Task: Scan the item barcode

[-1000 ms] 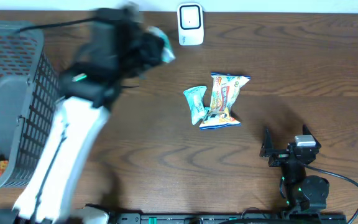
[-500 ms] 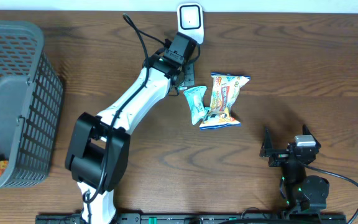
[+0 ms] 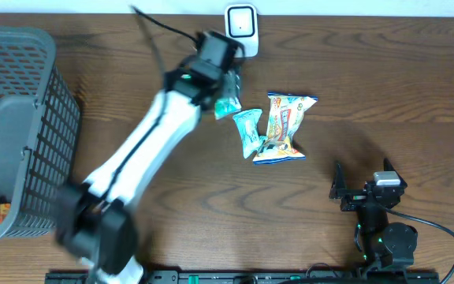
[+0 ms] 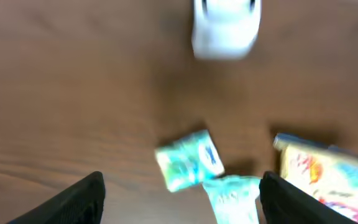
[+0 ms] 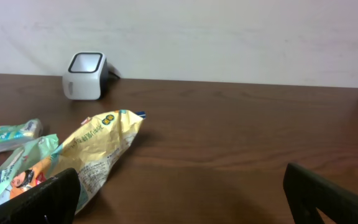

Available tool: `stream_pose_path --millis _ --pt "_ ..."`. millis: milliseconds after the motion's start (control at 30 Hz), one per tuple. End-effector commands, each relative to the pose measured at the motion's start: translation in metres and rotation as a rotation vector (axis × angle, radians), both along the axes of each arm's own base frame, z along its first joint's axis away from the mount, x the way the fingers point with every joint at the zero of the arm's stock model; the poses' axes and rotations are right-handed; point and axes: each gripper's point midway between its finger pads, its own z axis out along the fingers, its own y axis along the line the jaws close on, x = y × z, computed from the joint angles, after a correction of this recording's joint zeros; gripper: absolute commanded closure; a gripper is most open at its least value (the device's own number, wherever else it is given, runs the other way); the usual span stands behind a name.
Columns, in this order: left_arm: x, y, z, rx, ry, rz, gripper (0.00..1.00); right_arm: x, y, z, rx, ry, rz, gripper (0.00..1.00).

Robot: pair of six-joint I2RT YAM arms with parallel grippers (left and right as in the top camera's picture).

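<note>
The white barcode scanner (image 3: 241,30) stands at the table's far edge, also seen as the scanner (image 4: 225,28) and the scanner (image 5: 86,66). A small teal packet (image 3: 227,105) lies on the table in front of it, free of any grip; the same packet (image 4: 188,160) shows beyond my left fingers, and the packet (image 5: 11,137) rests flat. My left gripper (image 3: 228,85) moves well above it, open and empty, the gripper (image 4: 182,202) blurred by motion. My right gripper (image 3: 359,189) rests open near the front right, with nothing between the jaws of the gripper (image 5: 185,199).
A second teal packet (image 3: 248,132) and a yellow snack bag (image 3: 286,126) lie side by side mid-table, right of the small packet. A grey mesh basket (image 3: 22,126) stands at the left edge with a few items in its bottom corner.
My left arm swung from the basket side to the scanner carrying the small teal packet. Its jaws opened and the packet now lies on the table. The right arm stayed still.
</note>
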Motion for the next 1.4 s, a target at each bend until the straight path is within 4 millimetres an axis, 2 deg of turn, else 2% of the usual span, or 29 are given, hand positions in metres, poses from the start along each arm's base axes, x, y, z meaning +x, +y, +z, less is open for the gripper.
stream_pose_path --millis 0,33,67,100,167,233,300,333,433,500,567,600,633,767,967,1133,1367 --pt "-0.005 0.082 0.104 0.062 -0.255 0.188 0.2 0.0 -0.002 0.0 0.005 0.0 -0.008 0.01" --pt "-0.009 0.103 0.121 0.069 -0.295 0.243 0.19 0.0 -0.002 0.0 0.005 0.0 -0.008 0.01" --pt "-0.022 0.154 0.155 0.086 -0.376 0.377 0.14 0.0 -0.002 0.0 0.005 0.0 -0.008 0.01" --pt "-0.03 0.18 0.169 0.09 -0.409 0.443 0.14 0.0 -0.002 0.0 0.005 0.0 -0.008 0.01" --pt "-0.046 0.227 0.187 0.098 -0.443 0.557 0.14 0.0 -0.002 0.0 0.006 0.0 -0.008 0.01" --pt "-0.067 0.277 0.193 0.116 -0.446 0.688 0.13 0.0 -0.002 0.0 0.005 0.0 -0.008 0.01" --pt "-0.093 0.329 0.187 0.106 -0.416 0.871 0.12 0.0 -0.002 0.0 0.005 0.0 -0.008 0.01" --pt "-0.123 0.374 0.171 0.079 -0.366 1.064 0.08 0.0 -0.002 0.0 0.006 0.0 -0.008 0.01" --pt "-0.167 0.424 0.14 0.038 -0.268 1.324 0.08 0.0 -0.002 0.0 0.006 0.0 -0.008 0.01" --pt "-0.2 0.452 0.111 0.017 -0.167 1.497 0.08 0.0 -0.002 0.0 0.006 0.0 -0.008 0.01" --pt "-0.218 0.466 0.09 0.009 -0.093 1.587 0.08 0.0 -0.002 0.0 0.006 0.0 -0.008 0.01" --pt "-0.231 0.477 0.069 0.013 -0.012 1.647 0.08 0.0 -0.002 0.0 0.006 0.0 -0.008 0.01" --pt "-0.235 0.483 0.058 0.017 0.027 1.665 0.08 0.0 -0.002 0.0 0.005 0.0 -0.008 0.01" --pt "-0.239 0.495 0.018 0.027 0.158 1.696 0.08 0.0 -0.002 0.0 0.005 0.0 -0.008 0.01" --pt "-0.234 0.503 -0.032 0.039 0.32 1.691 0.06 0.0 -0.002 0.0 0.006 0.0 -0.008 0.01" --pt "-0.237 0.508 -0.067 0.039 0.429 1.705 0.01 0.0 -0.002 0.0 0.005 0.0 -0.008 0.01" --pt "-0.254 0.518 -0.099 0.02 0.534 1.745 0.01 0.0 -0.002 0.0 0.006 0.0 -0.008 0.01"
